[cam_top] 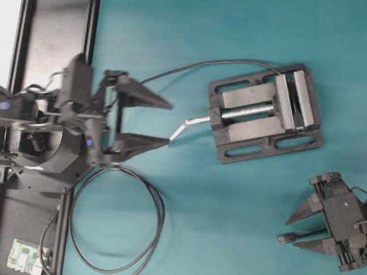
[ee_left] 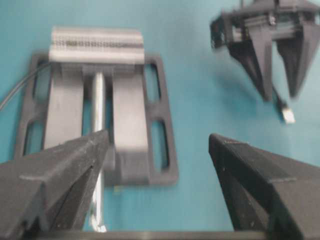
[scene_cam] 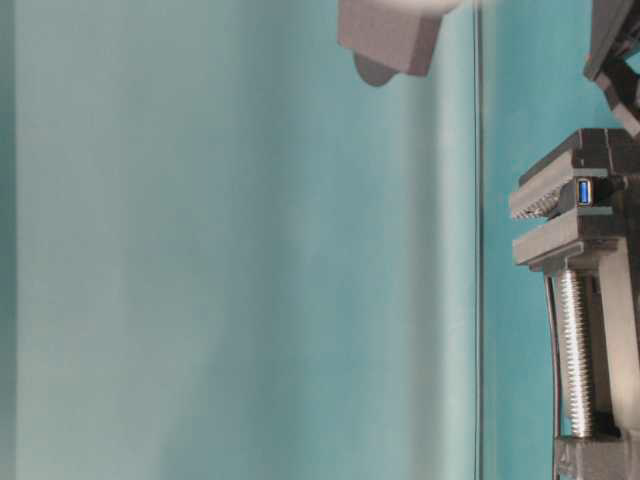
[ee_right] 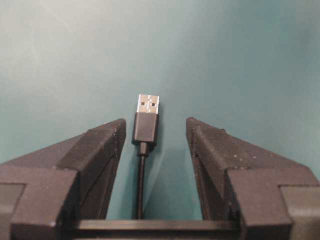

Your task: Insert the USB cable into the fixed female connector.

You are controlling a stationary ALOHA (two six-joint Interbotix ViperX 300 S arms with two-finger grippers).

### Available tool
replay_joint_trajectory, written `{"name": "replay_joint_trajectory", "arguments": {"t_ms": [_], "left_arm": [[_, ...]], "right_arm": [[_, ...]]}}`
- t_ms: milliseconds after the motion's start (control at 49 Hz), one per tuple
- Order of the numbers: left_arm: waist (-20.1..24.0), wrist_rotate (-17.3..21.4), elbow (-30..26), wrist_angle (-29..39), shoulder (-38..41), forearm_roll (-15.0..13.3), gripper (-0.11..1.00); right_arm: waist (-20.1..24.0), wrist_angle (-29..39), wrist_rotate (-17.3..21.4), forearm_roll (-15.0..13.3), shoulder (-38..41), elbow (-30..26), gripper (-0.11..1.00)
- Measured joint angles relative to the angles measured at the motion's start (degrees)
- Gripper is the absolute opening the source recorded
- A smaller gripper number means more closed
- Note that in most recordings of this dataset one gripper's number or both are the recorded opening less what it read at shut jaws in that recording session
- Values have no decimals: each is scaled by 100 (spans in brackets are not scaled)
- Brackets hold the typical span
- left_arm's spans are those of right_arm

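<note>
The USB cable's plug, black with a silvery tip, lies loose on the teal cloth between the fingers of my right gripper, which is open and touches neither side of it. From overhead, plug and right gripper sit at the lower right, apart from the vise. The fixed female connector shows its blue port, clamped between the vise jaws. My left gripper stands wide open and empty, left of the vise near the handle. In the left wrist view the vise shows beyond the left gripper's open fingers.
The black vise with grey jaws stands at centre right, its bent silver handle pointing left. A thin black cable arcs into the vise, and a loop of cable lies at the lower left. A green circuit board sits at the bottom left.
</note>
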Motion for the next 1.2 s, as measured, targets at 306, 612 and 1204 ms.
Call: {"name": "replay_joint_trajectory", "arguments": {"t_ms": [306,612,1204], "left_arm": [[9,0,211,1626,-1740,9,96],[0,0,281,1661,-1811,9,96],[0,9,281,1635,-1811,18,96]], "right_arm": [[9,-299,62,0,316,-9,41],[53,-352,132,9,457,-18,32],[176,-677,123,26,466,176,22]]}}
